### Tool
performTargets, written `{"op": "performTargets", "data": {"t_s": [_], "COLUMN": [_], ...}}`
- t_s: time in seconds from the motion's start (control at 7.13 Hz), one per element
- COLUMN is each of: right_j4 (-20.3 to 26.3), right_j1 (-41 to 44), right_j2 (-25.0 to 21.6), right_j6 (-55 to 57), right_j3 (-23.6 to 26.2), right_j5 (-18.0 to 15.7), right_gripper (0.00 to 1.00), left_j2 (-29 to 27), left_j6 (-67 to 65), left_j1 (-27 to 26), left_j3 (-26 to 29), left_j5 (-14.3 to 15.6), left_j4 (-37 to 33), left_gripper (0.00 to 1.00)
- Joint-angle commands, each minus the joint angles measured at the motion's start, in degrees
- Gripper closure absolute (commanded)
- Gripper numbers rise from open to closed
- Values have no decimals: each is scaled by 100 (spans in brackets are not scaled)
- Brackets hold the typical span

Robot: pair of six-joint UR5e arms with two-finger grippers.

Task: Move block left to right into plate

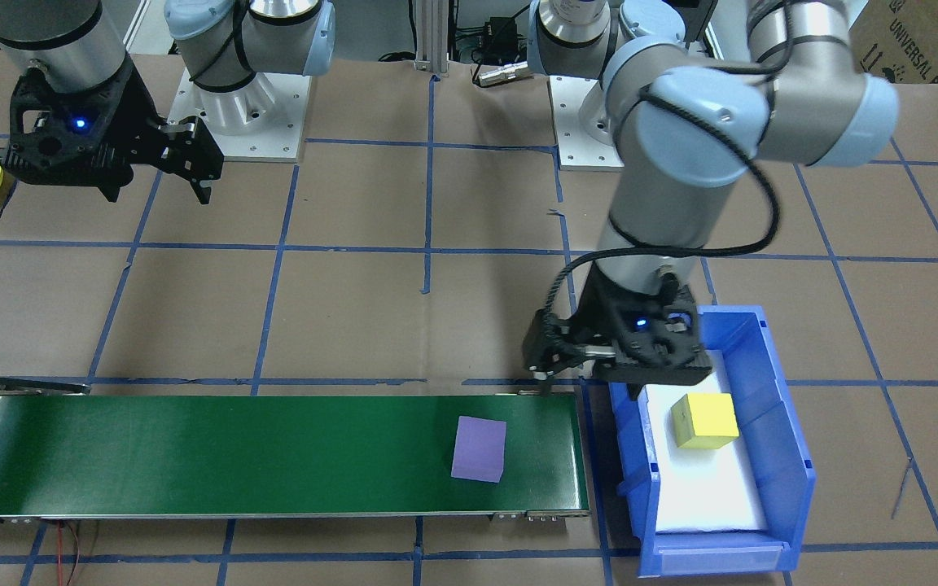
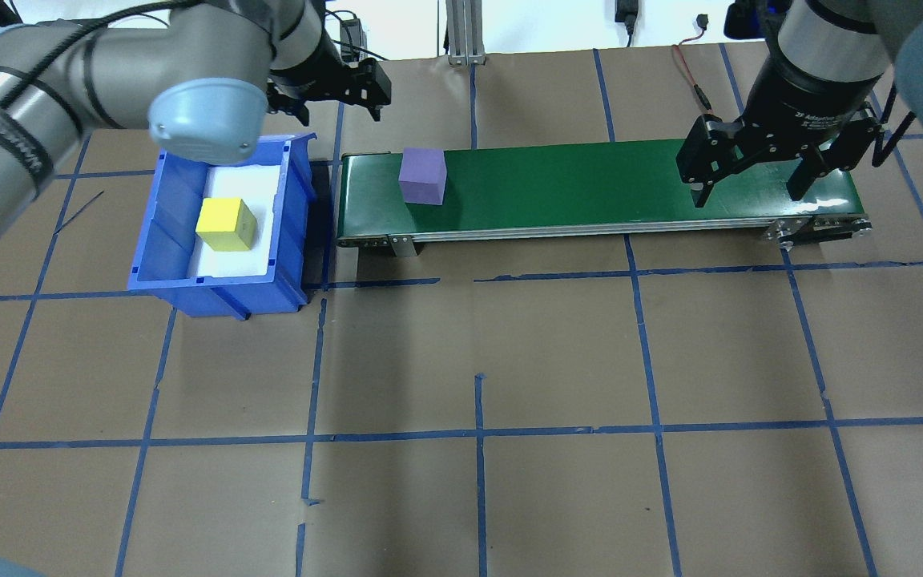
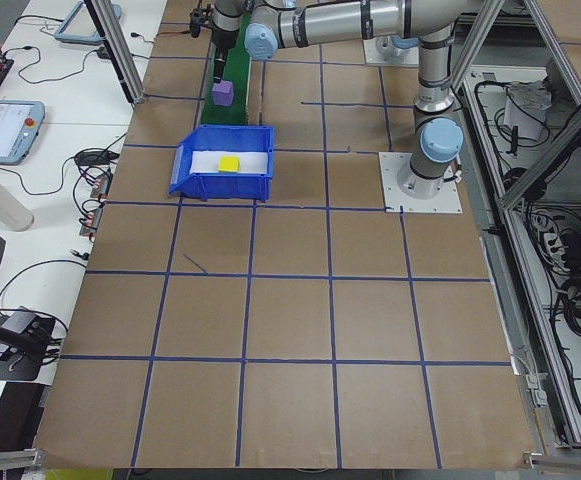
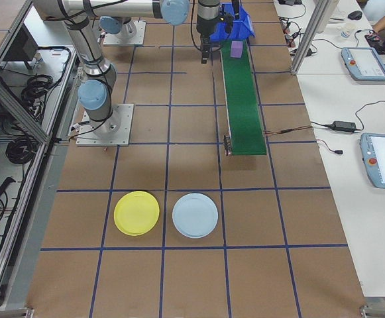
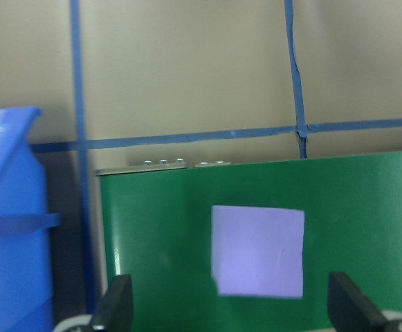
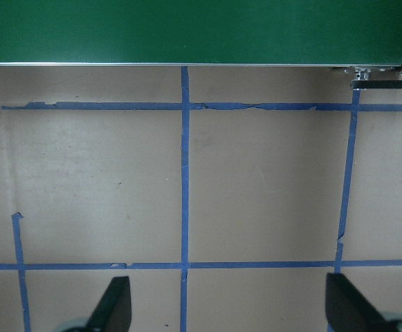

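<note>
Starting at the left end of the overhead view: the blue bin (image 2: 221, 232) sits just beside the left end of the green conveyor belt (image 2: 590, 188). A yellow cube (image 2: 226, 224) rests inside the bin on its white liner, untouched. The bin appears to serve as the supply point for blocks.

The left gripper (image 2: 332, 80) hangs above the table just behind the corner where bin and belt meet. Its fingers stand apart and hold nothing, as the left wrist view confirms. The purple cube (image 2: 422, 176) lies flat on the belt near its left end, free of any contact. This is judged to be the block now in transit; the belt carries it toward the right arm.

The right gripper (image 2: 754, 172) waits above the bare table beside the belt, fingers spread and empty, positioned to receive the block on arrival.

The yellow plate (image 4: 136, 212) lies on the table well beyond the belt's right end, next to a light blue plate (image 4: 195, 215). Both look empty, though they are small in the right side view.
</note>
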Motion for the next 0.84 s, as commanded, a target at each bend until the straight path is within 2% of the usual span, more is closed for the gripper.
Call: {"op": "performTargets", "data": {"t_s": [0.0,0.14,0.28,0.56,0.7], "right_j4": [-446,-528,-903,-1432,-1495], "right_j1": [20,20,20,29,20], "right_j2": [368,501,712,1046,1126], "right_j6": [-438,-421,-360,-211,-105], "right_j3": [-65,-118,-101,-110,-110], "right_j5": [-42,-25,19,536,660], "right_gripper": [0,0,0,0,0], "left_j2": [155,86,-106,-773,-863], "left_j6": [936,1230,1363,1654,1924], "left_j1": [905,1274,1443,1454,1454], "left_j3": [-150,-369,-467,-450,-476], "left_j5": [31,197,198,207,216], "left_j4": [-799,-866,-649,-288,-304], "left_gripper": [0,0,0,0,0]}}
